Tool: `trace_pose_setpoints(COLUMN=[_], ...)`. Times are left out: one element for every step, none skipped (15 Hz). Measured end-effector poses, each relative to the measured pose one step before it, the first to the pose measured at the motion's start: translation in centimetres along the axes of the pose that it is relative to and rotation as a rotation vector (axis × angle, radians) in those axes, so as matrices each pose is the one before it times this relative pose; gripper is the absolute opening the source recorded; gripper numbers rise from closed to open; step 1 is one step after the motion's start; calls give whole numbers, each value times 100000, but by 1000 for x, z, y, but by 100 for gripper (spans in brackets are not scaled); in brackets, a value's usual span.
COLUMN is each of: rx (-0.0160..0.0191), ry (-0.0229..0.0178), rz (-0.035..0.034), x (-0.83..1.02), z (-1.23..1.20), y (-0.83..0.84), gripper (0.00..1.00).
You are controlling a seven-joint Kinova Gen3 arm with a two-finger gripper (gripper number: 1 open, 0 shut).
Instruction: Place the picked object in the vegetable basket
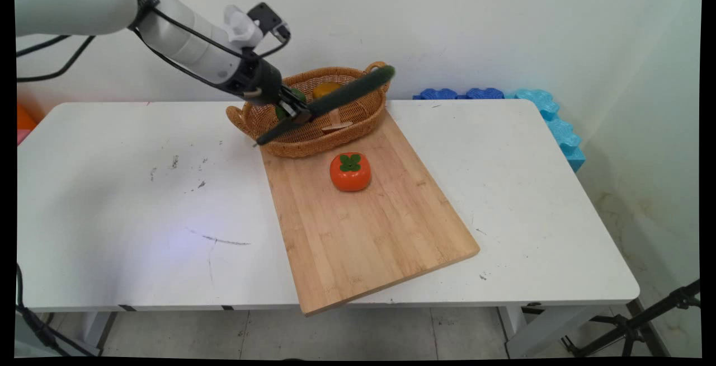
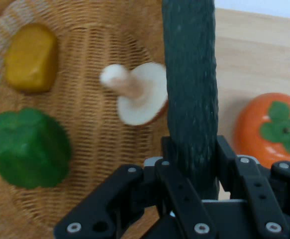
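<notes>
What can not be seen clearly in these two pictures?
- Mushroom, green pepper, yellow piece: main view, mostly hidden by the basket wall, gripper and cucumber.
- Persimmon: hand view, cut by the right edge.

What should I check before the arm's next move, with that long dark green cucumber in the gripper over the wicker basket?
1. Grip: the black two-finger gripper is shut on the long dark green cucumber, held nearer one end than its middle: ok.
2. Cucumber clear of the woven wicker basket: it lies across the top; whether it touches the rim, cannot tell.
3. Basket contents: green pepper, yellow piece and white mushroom lie inside: ok.
4. Orange persimmon with green leaf top sits on the wooden cutting board, outside the basket: ok.
5. Board's near corner overhangs the white table: not ok.
</notes>
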Motion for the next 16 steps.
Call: trace_pose_setpoints(rx=[1790,1423,1499,1236,856,747,405,200,47,-122,-177,-98,-205,-181,-34,9], ry=[-416,-372,-433,-443,-325,-400,-250,-246,-224,-204,-177,-94,-198,-169,-234,-297], rz=[-1200,-887,-817,-500,-190,-53,196,159,104,-75,-149,-112,-274,-268,-391,-521], x=[-185,-146,-157,-87,-49,-38,61,89,82,175,148,74,191,207,138,133], z=[-21,41,93,242,248,378,479,548,491,634,550,273,622,588,482,518], y=[-824,-668,-713,-653,-487,-507,-394,-313,-196,-141,-73,-21,-29,-1,-21,-40], gripper=[0,0,0,0,0,0,0,0,0,0,0,0,0,0,0,0])
